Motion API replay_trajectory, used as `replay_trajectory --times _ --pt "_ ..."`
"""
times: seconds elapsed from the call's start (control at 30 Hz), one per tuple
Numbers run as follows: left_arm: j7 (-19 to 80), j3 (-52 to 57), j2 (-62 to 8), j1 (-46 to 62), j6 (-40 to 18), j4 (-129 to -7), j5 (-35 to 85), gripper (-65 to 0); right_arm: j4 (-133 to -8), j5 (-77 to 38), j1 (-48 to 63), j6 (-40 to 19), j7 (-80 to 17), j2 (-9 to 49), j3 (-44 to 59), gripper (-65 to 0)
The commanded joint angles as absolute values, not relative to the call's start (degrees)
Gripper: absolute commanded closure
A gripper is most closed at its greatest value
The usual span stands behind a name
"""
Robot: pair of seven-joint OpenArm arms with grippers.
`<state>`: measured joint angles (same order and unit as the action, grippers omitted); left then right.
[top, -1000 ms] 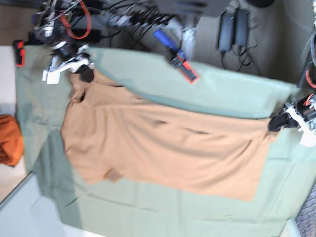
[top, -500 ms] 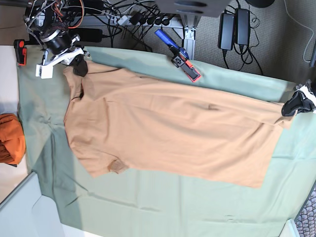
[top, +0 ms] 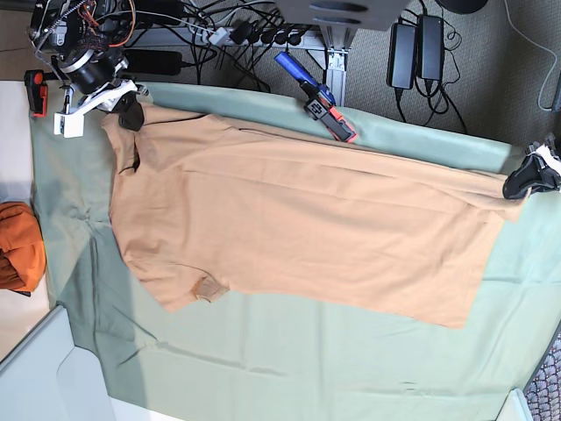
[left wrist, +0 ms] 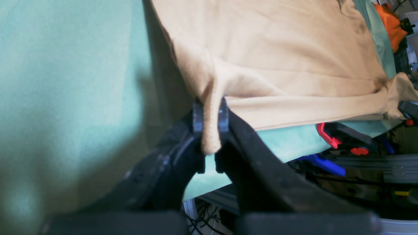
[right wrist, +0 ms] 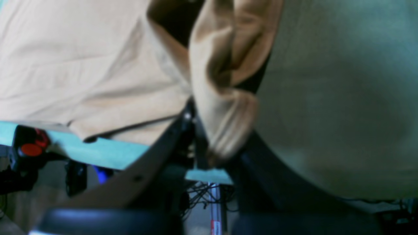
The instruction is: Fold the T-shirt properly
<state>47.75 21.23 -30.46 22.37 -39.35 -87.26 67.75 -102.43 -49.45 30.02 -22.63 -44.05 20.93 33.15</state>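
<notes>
The peach-tan T-shirt lies stretched out across the pale green sheet. My left gripper is at the right edge in the base view, shut on a corner of the shirt's hem. In the left wrist view the cloth is pinched between the gripper's fingers. My right gripper is at the upper left, shut on the shirt's shoulder end. In the right wrist view a bunched fold of the shirt sits in the gripper.
A darker orange cloth bundle lies at the left edge. A blue and red clamp holds the sheet at the far edge. Cables and power bricks lie beyond the table. A red clamp sits at the far left corner.
Both grippers have pulled outward and toward the far edge. The shirt is stretched longer and flatter, with its wrinkles smoothed.
</notes>
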Motion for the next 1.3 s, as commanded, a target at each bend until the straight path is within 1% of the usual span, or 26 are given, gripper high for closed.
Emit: replay_trajectory --times 0.0,0.17,0.2,0.23,0.3,0.33,0.37,0.4,0.63,0.87,1.13,1.27 --pt "46.09 21.87 -31.59 22.20 -40.00 -88.18 68.75 0.0 -103.39 -48.36 30.17 -28.49 -42.35 21.87 33.87 0.0" --pt "46.00 21.87 -31.57 22.20 -40.00 -88.18 68.14 0.0 -103.39 -44.84 30.20 -28.47 -40.95 21.87 33.87 0.0" --pt "46.04 21.87 -31.57 22.22 -40.00 -88.18 67.72 -5.0 -103.39 -44.73 30.20 -28.47 -40.95 21.87 33.87 0.0" --pt "46.13 21.87 -31.57 22.22 -40.00 -88.18 67.11 -11.9 -103.39 -44.71 30.20 -28.47 -40.93 21.87 33.87 -5.7" --pt "46.13 21.87 -31.57 22.24 -40.00 -88.18 65.23 -25.0 -103.39 -44.62 30.20 -28.47 -40.93 21.87 33.87 -27.8" --pt "46.15 21.87 -31.57 22.22 -40.00 -88.18 64.53 -29.8 -103.39 -44.31 30.17 -28.45 -40.93 21.87 33.87 -37.2" --pt "46.15 21.87 -31.59 22.22 -40.00 -88.18 64.23 -32.2 -103.39 -44.05 30.17 -28.42 -40.91 21.87 33.87 -43.0" --pt "46.15 21.87 -31.59 22.22 -40.00 -88.18 64.23 -32.3 -103.39 -43.92 30.17 -28.42 -40.91 21.87 33.87 -44.1" --pt "45.91 21.89 -31.64 20.60 -40.00 -88.79 64.25 -32.3 -103.39 -43.94 29.95 -28.34 -40.69 21.89 34.57 -44.1" --pt "44.27 21.87 -33.65 14.85 -40.00 -90.24 60.99 -32.3 -103.39 -43.97 27.27 -28.32 -40.14 22.13 39.72 -44.1" --pt "39.33 21.17 -35.24 9.80 -40.00 -89.67 53.65 -32.3 -102.83 -43.59 19.97 -28.32 -40.77 25.85 39.99 -44.1" --pt "36.03 17.54 -35.24 7.33 -40.00 -86.72 50.11 -32.3 -99.92 -43.27 16.19 -28.32 -40.75 27.53 38.98 -44.1"
